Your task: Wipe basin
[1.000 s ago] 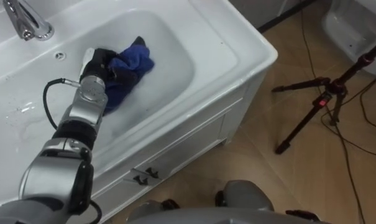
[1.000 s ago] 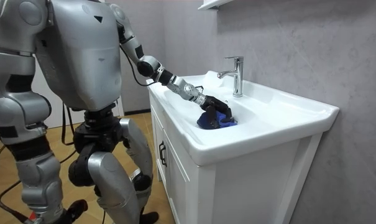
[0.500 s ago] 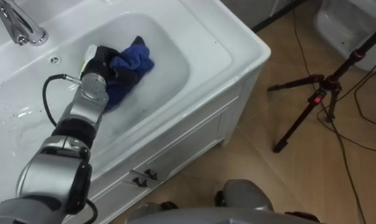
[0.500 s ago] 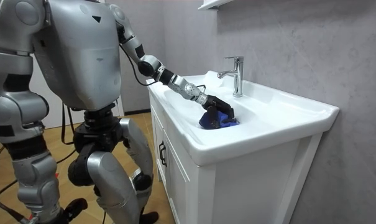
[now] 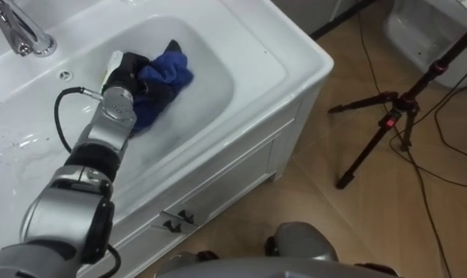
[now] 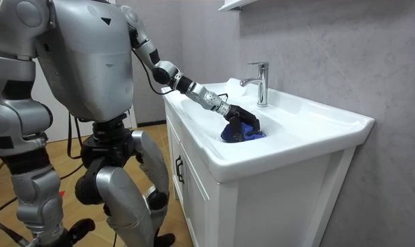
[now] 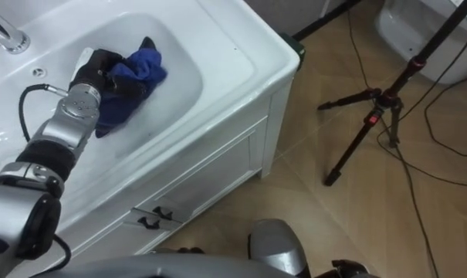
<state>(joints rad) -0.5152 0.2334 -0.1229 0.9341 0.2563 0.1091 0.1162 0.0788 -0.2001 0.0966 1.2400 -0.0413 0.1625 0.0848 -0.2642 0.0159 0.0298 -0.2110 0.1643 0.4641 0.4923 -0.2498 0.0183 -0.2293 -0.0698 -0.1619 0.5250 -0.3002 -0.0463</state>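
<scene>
Bright even light, soft sheen on white basin (image 5: 273, 40)

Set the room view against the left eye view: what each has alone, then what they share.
Room view: the grey wall behind the basin, a shelf edge above, the robot standing at the cabinet. Left eye view: a black tripod on the floor at the robot's right. Both: the left hand curled on the blue cloth in the basin, with the faucet near.

Silver left arm reaches out toward one o'clock, wrist straight, black five-fingered left hand (image 5: 127, 76) palm-down, fingers curled into the blue cloth (image 5: 165, 73).
</scene>
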